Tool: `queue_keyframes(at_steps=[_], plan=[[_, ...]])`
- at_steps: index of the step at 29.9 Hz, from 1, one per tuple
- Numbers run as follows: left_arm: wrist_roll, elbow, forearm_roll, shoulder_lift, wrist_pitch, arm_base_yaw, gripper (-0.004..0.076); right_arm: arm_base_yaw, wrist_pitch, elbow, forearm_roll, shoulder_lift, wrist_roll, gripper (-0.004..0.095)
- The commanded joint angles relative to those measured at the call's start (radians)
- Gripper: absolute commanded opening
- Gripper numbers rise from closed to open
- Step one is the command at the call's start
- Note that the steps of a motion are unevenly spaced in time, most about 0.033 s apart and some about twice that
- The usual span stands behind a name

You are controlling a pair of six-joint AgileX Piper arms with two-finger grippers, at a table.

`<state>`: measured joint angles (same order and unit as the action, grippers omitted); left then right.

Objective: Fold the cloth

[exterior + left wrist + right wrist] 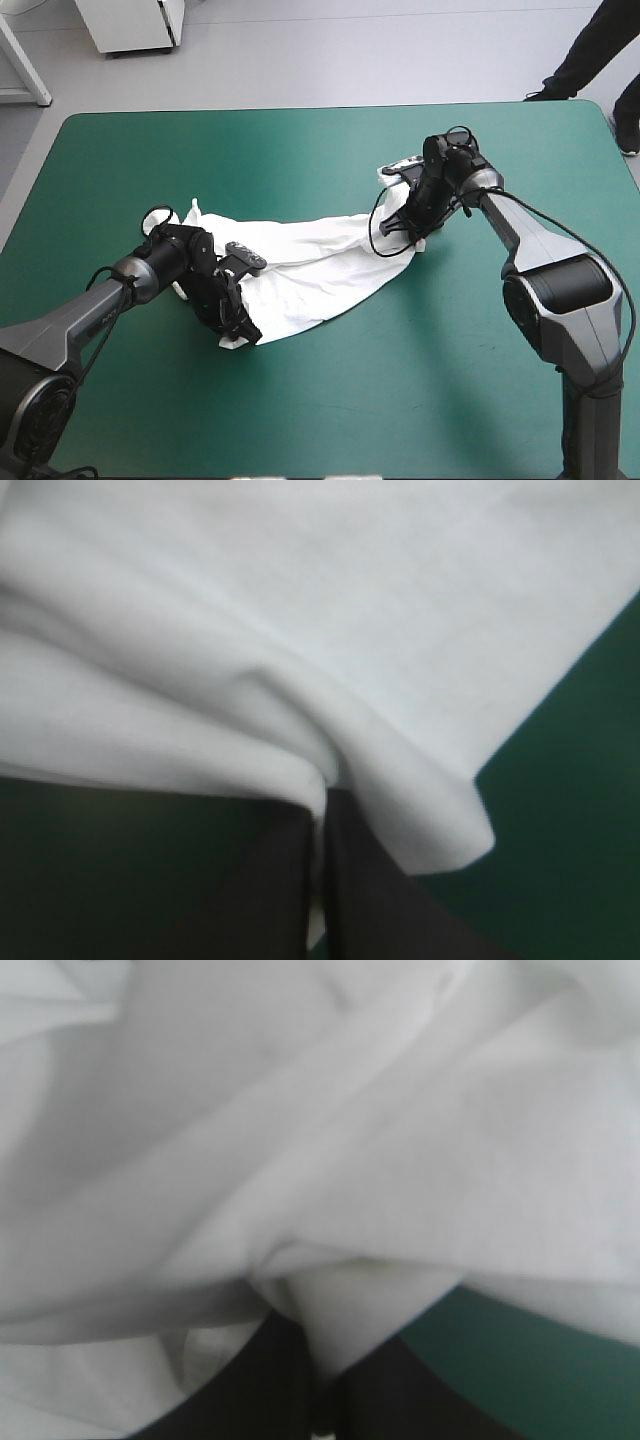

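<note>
The white T-shirt (pixel 315 270) lies stretched in a loose band across the middle of the teal-green table, between my two arms. My left gripper (pixel 237 333) is at its near left end, shut on the T-shirt. In the left wrist view the fingers meet at a fold of the T-shirt (pixel 300 650) pinched between their tips (pixel 318 810). My right gripper (pixel 418 235) holds the far right end. In the right wrist view the T-shirt (pixel 330 1150) fills the field and a tuck of it sits between the black fingers (pixel 322 1400).
The teal-green cover (pixel 420 400) lies bare in front of the T-shirt and toward the far edge (pixel 300 130). A small flap of white cloth (pixel 192 213) sticks out behind my left arm.
</note>
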<state>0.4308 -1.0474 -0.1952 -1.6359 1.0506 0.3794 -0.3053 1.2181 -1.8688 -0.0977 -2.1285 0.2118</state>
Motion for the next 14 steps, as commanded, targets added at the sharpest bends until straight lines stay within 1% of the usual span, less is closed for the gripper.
queue_keyframes(at_steps=[1,7,11,14], plan=[[-0.023,-0.053,-0.069,0.104,0.056,0.018,-0.0022,0.0,0.031,-0.054,0.05,0.15,-0.029,-0.0017],[-0.1,-0.175,-0.001,0.333,0.231,0.018,-0.0022,0.0,0.031,-0.054,0.207,0.365,-0.089,-0.0017],[-0.146,-0.288,0.013,0.521,0.236,0.018,-0.0022,0.0,0.031,-0.058,0.284,0.506,-0.118,-0.0017],[-0.179,-0.416,0.054,0.629,0.236,0.018,-0.0022,0.0,0.031,-0.058,0.36,0.62,-0.149,-0.0017]])
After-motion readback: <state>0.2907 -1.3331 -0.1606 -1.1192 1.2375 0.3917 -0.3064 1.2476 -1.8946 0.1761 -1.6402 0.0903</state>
